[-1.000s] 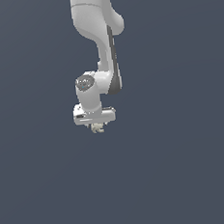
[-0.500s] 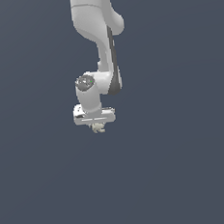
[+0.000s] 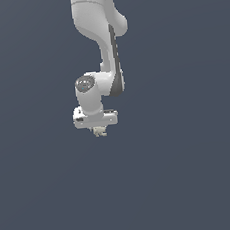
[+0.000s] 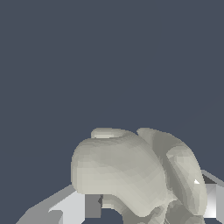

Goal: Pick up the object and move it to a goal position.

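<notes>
Barely anything's moved since a second ago, the hand [image 3: 99,130] is still clamped on the lumpy object [image 3: 100,132], which pokes out right under the arm [image 3: 99,39].

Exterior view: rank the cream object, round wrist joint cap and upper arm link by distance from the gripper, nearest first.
1. Cream object: at the gripper fingertips, apparently pinched.
2. Round wrist joint cap: above the hand, slightly toward the view's left.
3. Upper arm link: at the frame's top.

one robot arm [image 3: 102,43], one gripper [image 3: 99,130], one cream lumpy object [image 4: 135,175]
</notes>
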`<action>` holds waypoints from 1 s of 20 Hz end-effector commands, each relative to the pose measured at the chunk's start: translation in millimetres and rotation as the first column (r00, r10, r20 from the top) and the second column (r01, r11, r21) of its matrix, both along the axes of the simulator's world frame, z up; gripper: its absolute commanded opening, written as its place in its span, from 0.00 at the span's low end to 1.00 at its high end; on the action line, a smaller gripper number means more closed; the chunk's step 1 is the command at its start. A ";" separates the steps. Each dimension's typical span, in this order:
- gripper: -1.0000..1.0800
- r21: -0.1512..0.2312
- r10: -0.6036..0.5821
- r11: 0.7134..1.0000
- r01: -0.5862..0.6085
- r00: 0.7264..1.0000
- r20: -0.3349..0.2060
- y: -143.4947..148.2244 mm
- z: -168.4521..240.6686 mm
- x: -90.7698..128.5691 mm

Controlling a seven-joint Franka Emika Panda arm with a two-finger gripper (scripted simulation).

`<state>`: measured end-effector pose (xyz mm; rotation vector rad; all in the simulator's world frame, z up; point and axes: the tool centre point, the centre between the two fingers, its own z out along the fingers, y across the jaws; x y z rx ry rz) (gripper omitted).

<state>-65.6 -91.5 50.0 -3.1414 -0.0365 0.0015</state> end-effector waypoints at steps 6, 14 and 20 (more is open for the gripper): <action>0.00 0.000 0.000 1.000 0.000 1.000 0.001 -14.5 34.9 16.6; 0.00 0.000 0.000 1.000 0.000 1.000 0.001 -40.0 96.4 46.3; 0.00 0.000 0.000 1.000 0.000 1.000 0.001 -61.0 147.6 71.8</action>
